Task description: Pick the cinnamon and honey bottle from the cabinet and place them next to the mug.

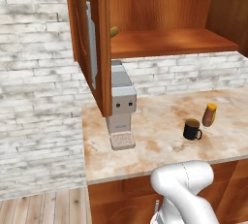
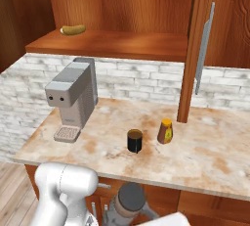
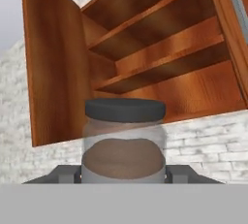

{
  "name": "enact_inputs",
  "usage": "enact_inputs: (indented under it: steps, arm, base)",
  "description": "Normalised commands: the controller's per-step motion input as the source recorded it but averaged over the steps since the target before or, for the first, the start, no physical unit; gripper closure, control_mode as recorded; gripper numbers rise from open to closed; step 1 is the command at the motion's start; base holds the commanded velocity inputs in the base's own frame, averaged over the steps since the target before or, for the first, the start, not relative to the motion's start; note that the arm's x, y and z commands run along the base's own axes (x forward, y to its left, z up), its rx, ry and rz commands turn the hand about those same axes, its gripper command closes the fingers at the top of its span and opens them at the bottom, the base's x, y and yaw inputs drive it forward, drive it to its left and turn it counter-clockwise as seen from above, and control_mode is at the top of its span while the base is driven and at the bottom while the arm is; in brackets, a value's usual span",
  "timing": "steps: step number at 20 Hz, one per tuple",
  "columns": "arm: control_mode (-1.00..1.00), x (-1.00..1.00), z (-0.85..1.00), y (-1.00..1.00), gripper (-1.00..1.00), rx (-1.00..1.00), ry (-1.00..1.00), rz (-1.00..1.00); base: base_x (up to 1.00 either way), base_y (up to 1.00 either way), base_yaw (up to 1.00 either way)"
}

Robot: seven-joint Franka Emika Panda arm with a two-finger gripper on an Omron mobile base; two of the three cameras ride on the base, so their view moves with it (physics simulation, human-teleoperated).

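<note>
The cinnamon (image 3: pixel 124 143), a grey jar with a dark cap, sits clamped in the gripper (image 3: pixel 124 173), out of the open cabinet (image 3: pixel 53 63). On the tabletop (image 2: pixel 205 156), the honey bottle (image 2: pixel 165 131) already stands just beside the mug (image 2: pixel 135 140). Judging by this, only setting the cinnamon by the mug remains.

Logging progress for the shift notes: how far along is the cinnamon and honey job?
Done: the honey bottle stands on the counter beside the mug. In hand: the cinnamon sits between the hand's fingers, out of the cabinet. Left: set it down next to the mug and let go.
</note>
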Motion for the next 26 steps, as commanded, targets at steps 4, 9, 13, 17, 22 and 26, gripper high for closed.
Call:
enact_inputs:
  steps: [4, 9, 13, 17, 22, 26]
  arm:
    - [-1.0, 0.77, -0.91, -0.3, 1.0, 0.0, -0.23, 0.13]
    - [-1.0, 1.0, -0.95, -0.05, 1.0, 0.0, -0.22, 0.14]
    - [-1.0, 1.0, -0.9, 0.0, 1.0, 0.0, -0.27, 0.13]
    - [-1.0, 1.0, -0.7, -0.02, 1.0, 0.0, -0.25, 0.1]
    - [-1.0, 0.83, -0.33, -0.05, 1.0, 0.0, -0.13, 0.05]
    - [-1.0, 0.0, 0.0, 0.0, 1.0, 0.0, 0.0, -0.01]
  base:
    - [0.0, 0.0, 0.0]
    - [0.0, 0.0, 0.0]
    - [0.0, 0.0, 0.0]
    - [0.0, 0.0, 0.0]
    - [0.0, 0.0, 0.0]
    - [0.0, 0.0, 0.0]
